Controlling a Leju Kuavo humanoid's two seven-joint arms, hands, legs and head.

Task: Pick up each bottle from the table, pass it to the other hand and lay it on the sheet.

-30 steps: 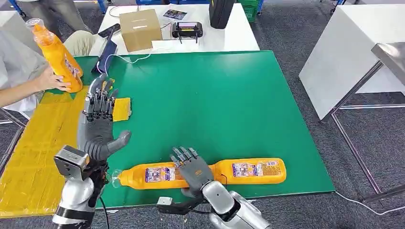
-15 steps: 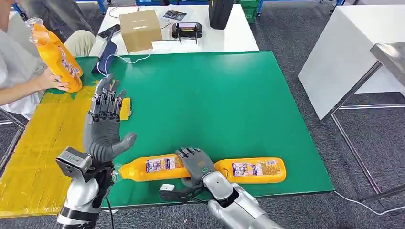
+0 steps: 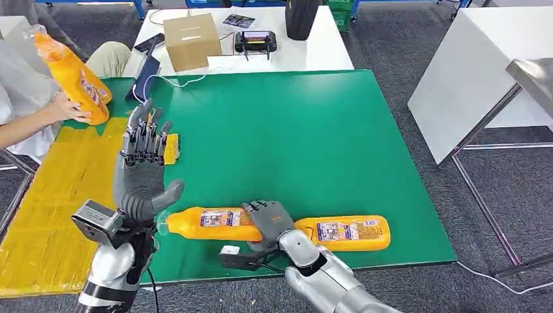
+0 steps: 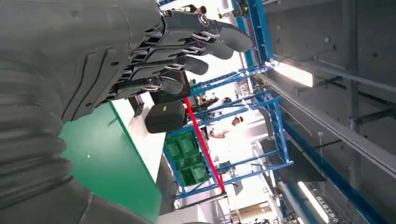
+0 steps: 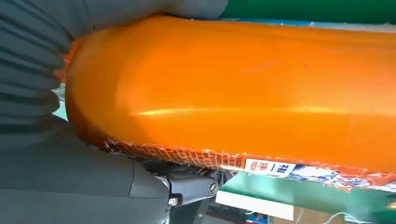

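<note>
Fingers of the right robot hand are wrapped around the base end of an orange bottle that lies on its side near the front edge of the green surface; in the right wrist view the orange body presses against the palm. The left robot hand is raised upright just beside the cap end of this bottle, holding nothing, with its fingers straight and apart. A second orange bottle lies to the right of the right robot hand, almost in line with the first. The yellow sheet covers the left side of the surface. At the far left corner a person's hand holds a third bottle, tilted.
</note>
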